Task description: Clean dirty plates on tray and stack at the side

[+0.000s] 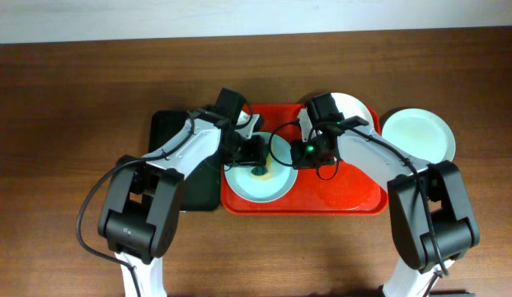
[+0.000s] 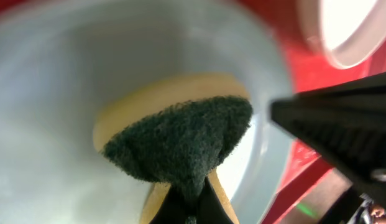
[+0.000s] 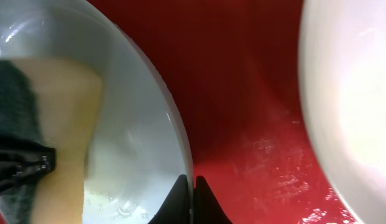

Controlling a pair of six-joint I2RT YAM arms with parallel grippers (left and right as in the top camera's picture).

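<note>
Left gripper [image 2: 191, 208] clamps a yellow-green scouring sponge [image 2: 180, 137] on the pale blue-green round plate [image 2: 56, 93]; right gripper [image 3: 193, 196] pinches its rim, which hard scrubbing could wrench free

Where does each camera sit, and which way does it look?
Overhead: above the table, looking straight down on the red tray, left arm and right arm.
Left wrist: on the left arm, looking past its jaws, shut on the sponge, at the pale plate.
Right wrist: on the right arm, looking down at its jaws pinching that plate's rim.
Shared: sponge and plate.
</note>
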